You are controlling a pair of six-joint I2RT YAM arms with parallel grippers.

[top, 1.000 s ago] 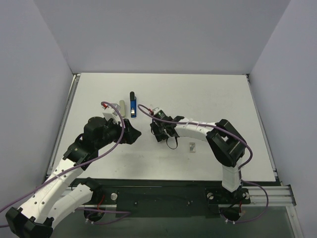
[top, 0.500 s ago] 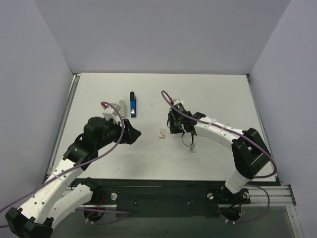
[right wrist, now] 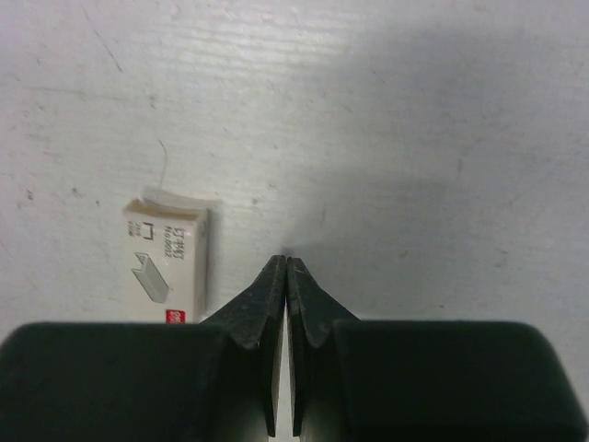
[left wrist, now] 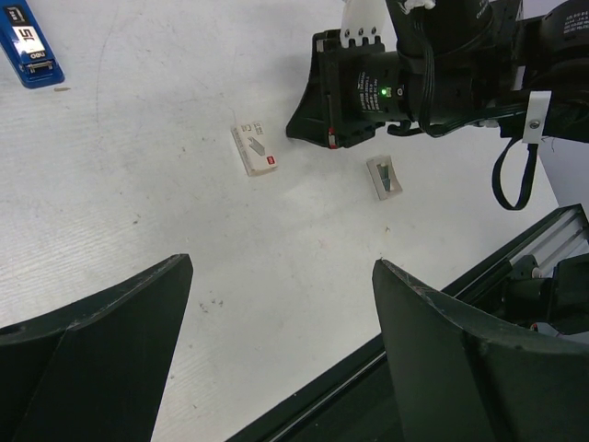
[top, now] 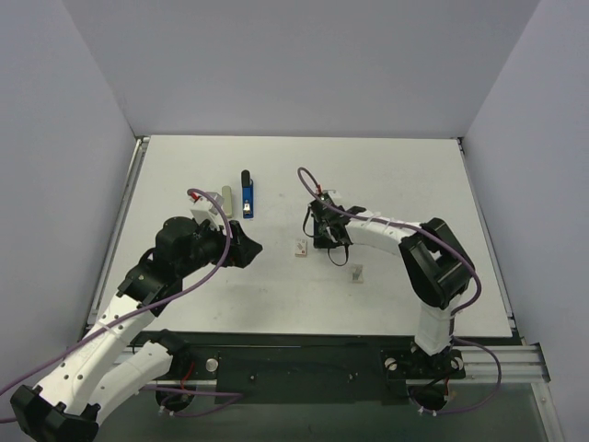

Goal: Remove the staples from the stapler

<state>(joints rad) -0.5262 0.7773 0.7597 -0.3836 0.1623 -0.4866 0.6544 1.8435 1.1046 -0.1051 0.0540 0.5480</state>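
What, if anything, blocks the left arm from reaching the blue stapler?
Probably nothing, so yes. The stapler lies just beyond the open left gripper with nothing between them, and the right gripper is off to one side.

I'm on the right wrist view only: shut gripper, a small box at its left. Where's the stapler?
Observer: The stapler lies flat on the table, farther back and to the left of the right gripper. Neither arm touches it.
Operator: Is the left gripper free?
Observer: Yes. The left gripper is open and empty, above the table.
Operator: Anything else near me?
Observer: A small grey item lies to your gripper's right, nearer the bases, on the opposite side from the box.
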